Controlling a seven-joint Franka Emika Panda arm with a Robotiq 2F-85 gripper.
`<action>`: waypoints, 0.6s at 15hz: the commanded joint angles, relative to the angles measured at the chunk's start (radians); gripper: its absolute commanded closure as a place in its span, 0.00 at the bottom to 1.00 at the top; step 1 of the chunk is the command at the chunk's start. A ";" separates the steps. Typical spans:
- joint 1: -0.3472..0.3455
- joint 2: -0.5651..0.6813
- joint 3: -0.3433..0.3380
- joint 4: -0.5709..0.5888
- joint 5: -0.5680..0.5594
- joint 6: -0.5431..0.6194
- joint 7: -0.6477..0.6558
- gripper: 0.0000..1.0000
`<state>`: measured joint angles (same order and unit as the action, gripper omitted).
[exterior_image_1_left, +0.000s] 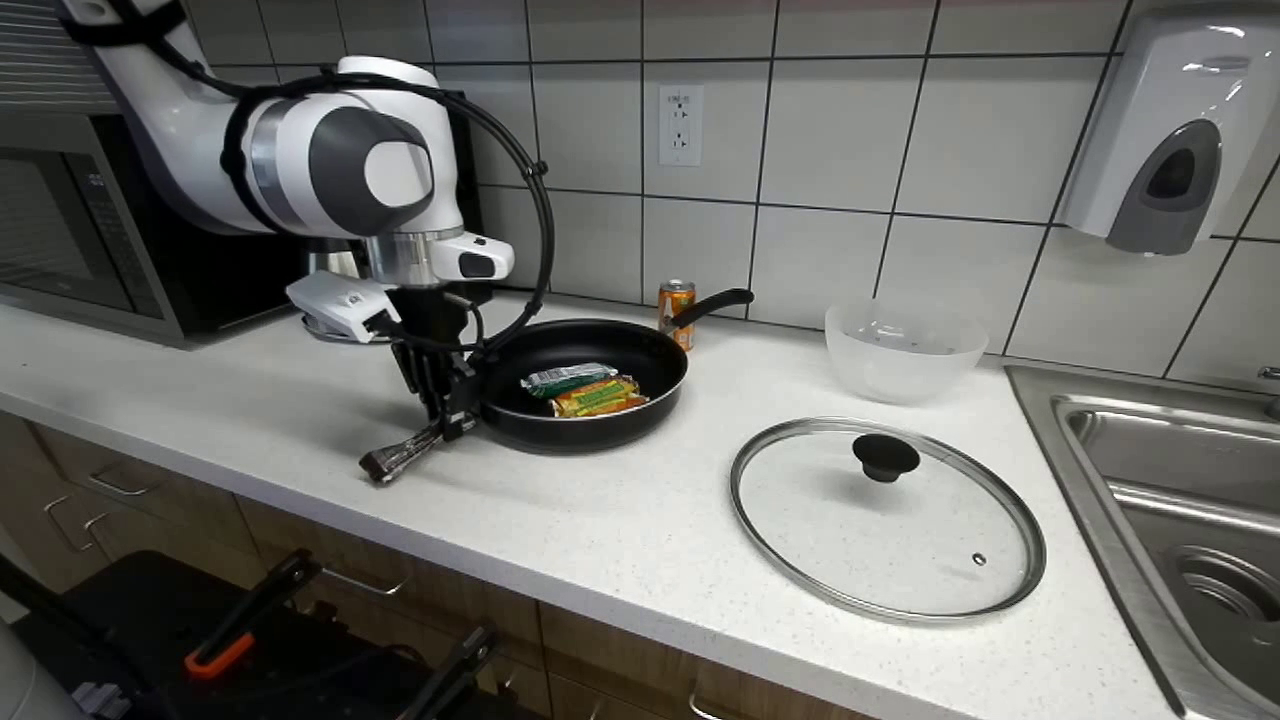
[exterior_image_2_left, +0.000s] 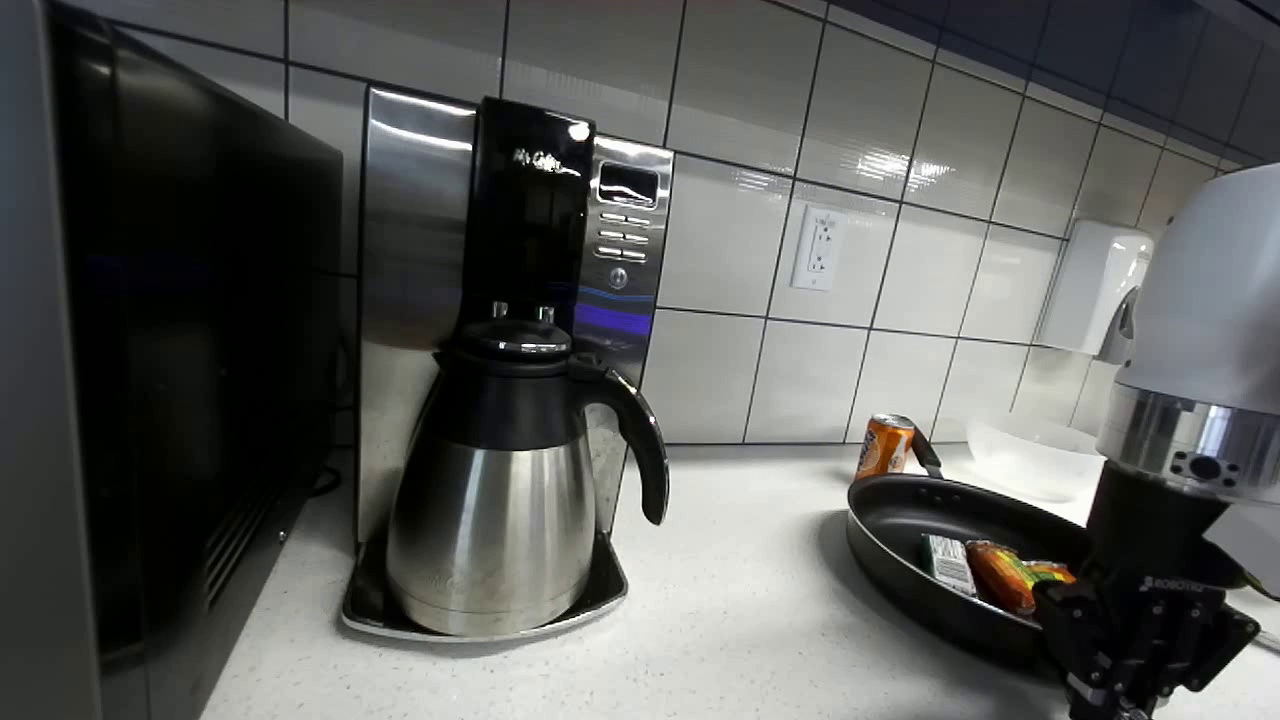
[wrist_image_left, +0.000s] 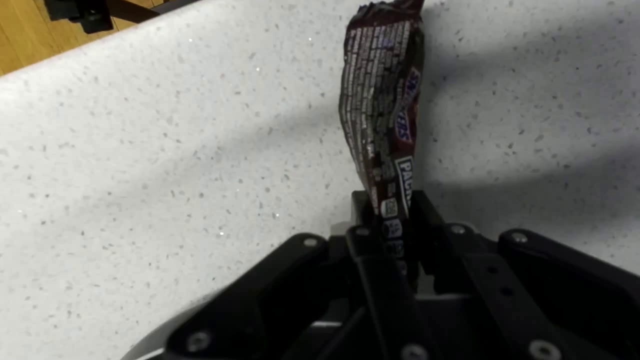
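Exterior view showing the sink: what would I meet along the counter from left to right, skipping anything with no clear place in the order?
Microwave, Snickers bar gripped in the tool, black frying pan, translucent bowl, steel sink.

Beneath my pincer (wrist_image_left: 393, 210) I see a speckled white counter (exterior_image_1_left: 640, 520); farther down, wood-fronted drawers (exterior_image_1_left: 195, 505) and a yellowish wooden floor (wrist_image_left: 20, 35). To one side of me, a pale, dark-grouted tiled wall (exterior_image_1_left: 830, 130) shows glints of light (exterior_image_2_left: 885, 165).
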<state>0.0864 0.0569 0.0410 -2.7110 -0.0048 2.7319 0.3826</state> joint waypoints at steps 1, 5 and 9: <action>0.006 -0.062 0.020 -0.001 0.039 -0.033 -0.058 0.95; 0.015 -0.077 0.038 0.023 0.129 -0.046 -0.138 0.95; 0.015 -0.084 0.039 0.054 0.185 -0.060 -0.205 0.95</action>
<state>0.1080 0.0055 0.0718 -2.6823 0.1303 2.7242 0.2451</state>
